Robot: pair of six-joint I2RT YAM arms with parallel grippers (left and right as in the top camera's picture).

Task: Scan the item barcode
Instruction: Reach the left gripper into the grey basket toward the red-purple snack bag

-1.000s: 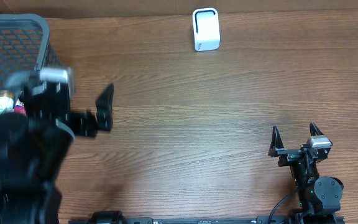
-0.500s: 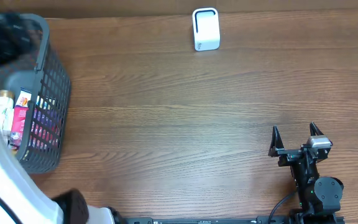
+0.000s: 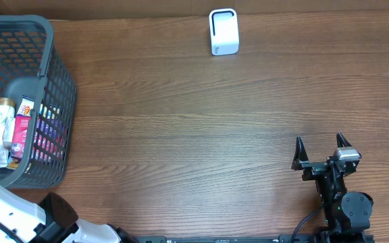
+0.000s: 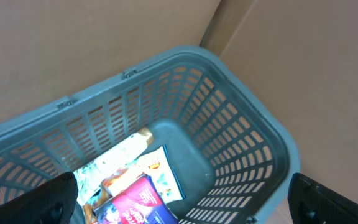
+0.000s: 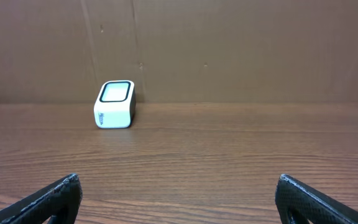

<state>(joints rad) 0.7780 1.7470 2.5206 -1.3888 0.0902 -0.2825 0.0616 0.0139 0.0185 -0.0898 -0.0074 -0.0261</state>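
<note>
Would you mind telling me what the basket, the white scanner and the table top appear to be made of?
The basket: likely moulded plastic, matte grey-blue, slotted walls. The scanner: probably smooth white plastic, rounded corners. The table top: wood or wood-look laminate, brown grain lines; cannot tell which.

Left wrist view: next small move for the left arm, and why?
Probably move the open left gripper across to the basket, tilting it down as it lowers, toward the pink packet. Its jaws are empty and are high up and off to the side of the basket, the items all lie inside it, and nothing is near the white scanner at the far edge of the table. The right gripper sits open and empty, far off.
</note>
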